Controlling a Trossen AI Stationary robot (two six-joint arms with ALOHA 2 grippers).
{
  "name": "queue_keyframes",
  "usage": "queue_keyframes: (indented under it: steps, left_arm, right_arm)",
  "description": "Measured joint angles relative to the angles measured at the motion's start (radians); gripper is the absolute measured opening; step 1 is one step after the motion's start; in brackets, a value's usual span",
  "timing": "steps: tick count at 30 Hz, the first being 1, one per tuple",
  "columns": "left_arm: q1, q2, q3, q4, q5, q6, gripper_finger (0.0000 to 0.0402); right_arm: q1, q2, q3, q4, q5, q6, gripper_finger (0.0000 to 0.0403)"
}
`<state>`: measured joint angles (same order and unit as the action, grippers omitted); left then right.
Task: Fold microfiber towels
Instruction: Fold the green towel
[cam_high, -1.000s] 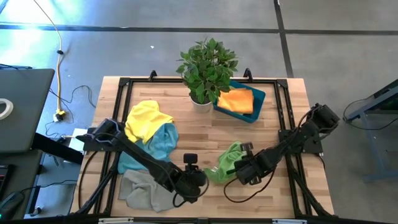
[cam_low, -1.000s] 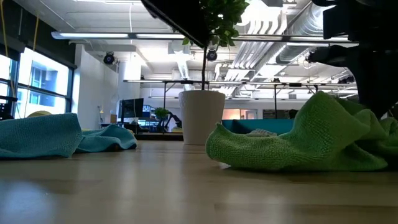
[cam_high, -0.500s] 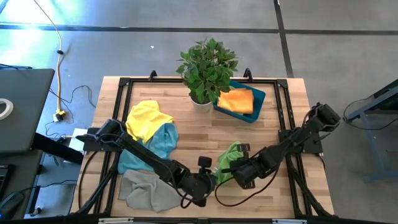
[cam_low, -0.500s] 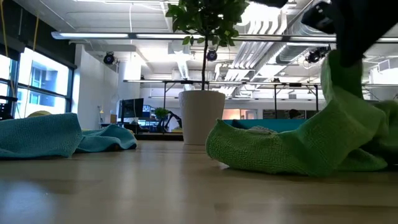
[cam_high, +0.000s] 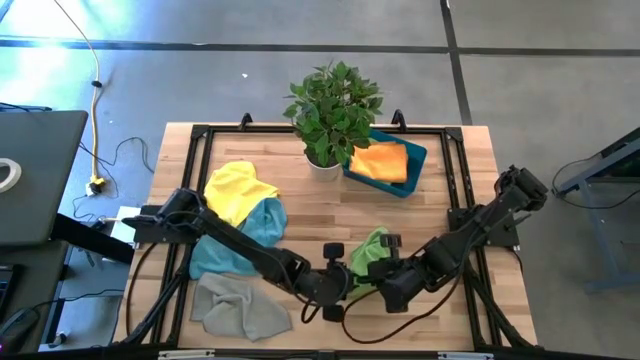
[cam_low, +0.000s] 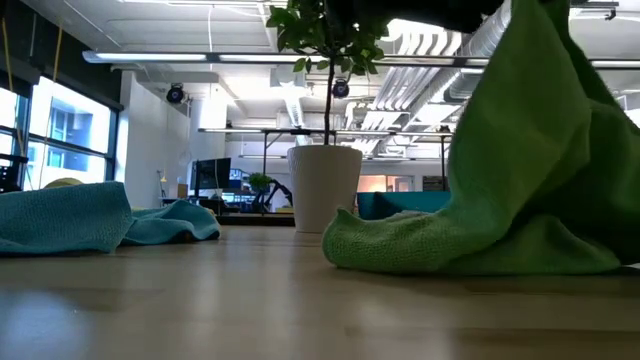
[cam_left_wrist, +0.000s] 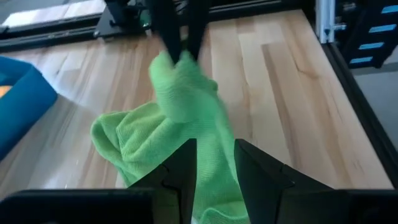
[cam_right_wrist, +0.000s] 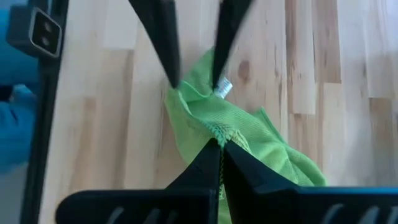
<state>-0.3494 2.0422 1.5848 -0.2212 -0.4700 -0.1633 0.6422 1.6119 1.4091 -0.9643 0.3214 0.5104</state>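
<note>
At six o'clock on the table, the crumpled green microfiber towel (cam_high: 367, 262) hangs limp; right gripper (cam_right_wrist: 217, 144) pinches its edge, left gripper (cam_left_wrist: 211, 163) straddles it, fingers parted. Light, floppy; grasp at corners.

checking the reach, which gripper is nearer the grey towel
Left. The left gripper is at the green towel, just right of the grey towel. The right gripper pinches the green towel farther right.
</note>
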Motion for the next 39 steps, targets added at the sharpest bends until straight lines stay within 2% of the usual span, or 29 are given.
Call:
queue_keyframes:
  steps: [6,15,26,35,39]
  left_arm:
    - [0.023,0.000,0.000,0.010,0.164,-0.004,0.0100]
    - [0.025,0.016,0.000,0.007,0.172,0.020,0.0100]
    - [0.043,0.119,0.000,-0.007,0.204,0.001,0.0100]
    - [0.038,0.118,0.000,-0.138,0.388,0.021,0.0099]
    - [0.037,0.118,0.000,-0.186,0.391,0.025,0.0099]
  right_arm:
    - [0.000,0.000,0.035,-0.028,0.000,0.050,0.0000]
    - [0.000,0.000,0.038,-0.031,0.003,0.049,0.0000]
    - [0.000,0.000,0.038,-0.064,0.004,0.050,0.0000]
    - [0.001,-0.019,0.038,-0.137,0.011,0.058,0.0000]
    - [0.002,-0.034,0.038,-0.139,0.021,0.058,0.0000]
